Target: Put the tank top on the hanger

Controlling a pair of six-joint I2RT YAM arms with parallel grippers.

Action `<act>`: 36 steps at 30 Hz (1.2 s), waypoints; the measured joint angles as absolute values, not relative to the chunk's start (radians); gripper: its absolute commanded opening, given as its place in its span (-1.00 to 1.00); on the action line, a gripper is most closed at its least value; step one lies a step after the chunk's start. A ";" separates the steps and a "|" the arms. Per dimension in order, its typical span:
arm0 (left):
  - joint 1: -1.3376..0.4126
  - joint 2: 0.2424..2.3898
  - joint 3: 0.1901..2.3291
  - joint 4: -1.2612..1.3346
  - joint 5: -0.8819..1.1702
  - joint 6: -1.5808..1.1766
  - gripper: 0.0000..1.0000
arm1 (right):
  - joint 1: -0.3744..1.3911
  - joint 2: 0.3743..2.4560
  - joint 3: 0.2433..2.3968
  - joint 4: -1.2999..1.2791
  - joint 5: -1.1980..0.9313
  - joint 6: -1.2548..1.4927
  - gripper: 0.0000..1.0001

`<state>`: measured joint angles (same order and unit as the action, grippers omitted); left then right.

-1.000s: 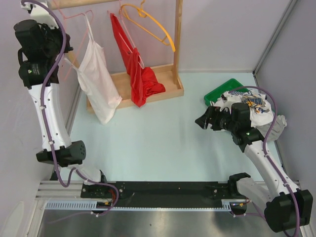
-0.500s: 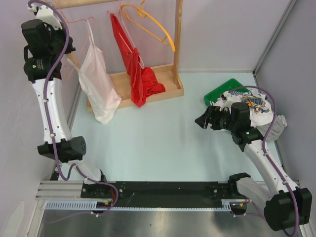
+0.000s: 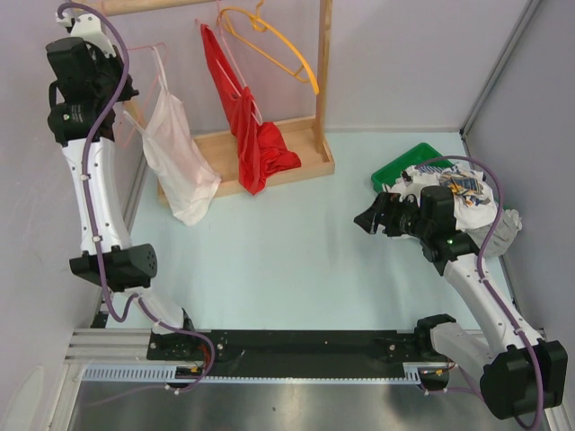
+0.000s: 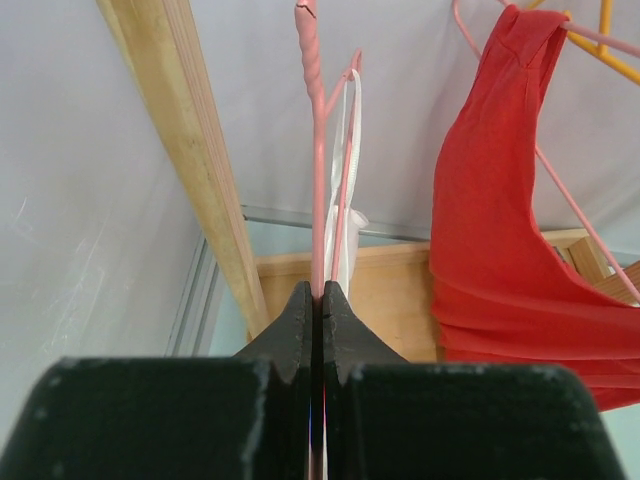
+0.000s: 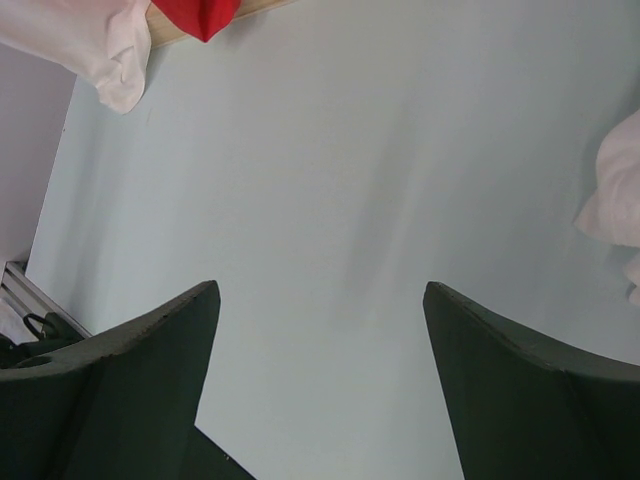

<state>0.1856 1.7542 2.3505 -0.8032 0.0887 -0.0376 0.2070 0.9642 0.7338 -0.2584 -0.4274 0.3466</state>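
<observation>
The white tank top [image 3: 175, 153] hangs by its thin straps from the pale pink hanger [image 3: 148, 47] at the left end of the wooden rack. In the left wrist view my left gripper [image 4: 321, 295] is shut on the hanger's pink wire [image 4: 318, 190]. A white strap [image 4: 346, 170] runs just right of that wire. The hanger's twisted neck rises above the fingers beside the rack's wooden post [image 4: 190, 170]. My right gripper [image 3: 370, 220] hovers open over the table at the right, with only bare tabletop between its fingers [image 5: 180, 320].
A red garment [image 3: 247, 126] and an orange-yellow hanger [image 3: 278, 45] hang on the rack, which stands on a wooden base [image 3: 296, 148]. A green bin [image 3: 404, 166] and a heap of white-grey clothes [image 3: 472, 202] lie behind the right arm. Walls close in on the left and right.
My left arm has shifted slightly down with the hanger. The tank top has moved with it. The right arm has not moved.
</observation>
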 measured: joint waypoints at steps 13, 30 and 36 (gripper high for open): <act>0.186 1.755 2.335 -0.810 0.082 -0.049 0.32 | 0.207 0.965 0.733 -0.256 -0.428 0.347 0.78; 0.155 1.576 2.186 -0.785 0.026 -0.061 0.99 | 0.205 0.943 0.733 -0.264 -0.427 0.346 0.78; 0.136 1.335 1.923 -0.694 -0.061 -0.061 0.99 | 0.205 0.929 0.733 -0.278 -0.427 0.346 0.78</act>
<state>0.1364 1.3346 1.9232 -0.6941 -0.0612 -0.0612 0.2050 0.9291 0.7334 -0.2775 -0.4271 0.3458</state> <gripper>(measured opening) 0.994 0.887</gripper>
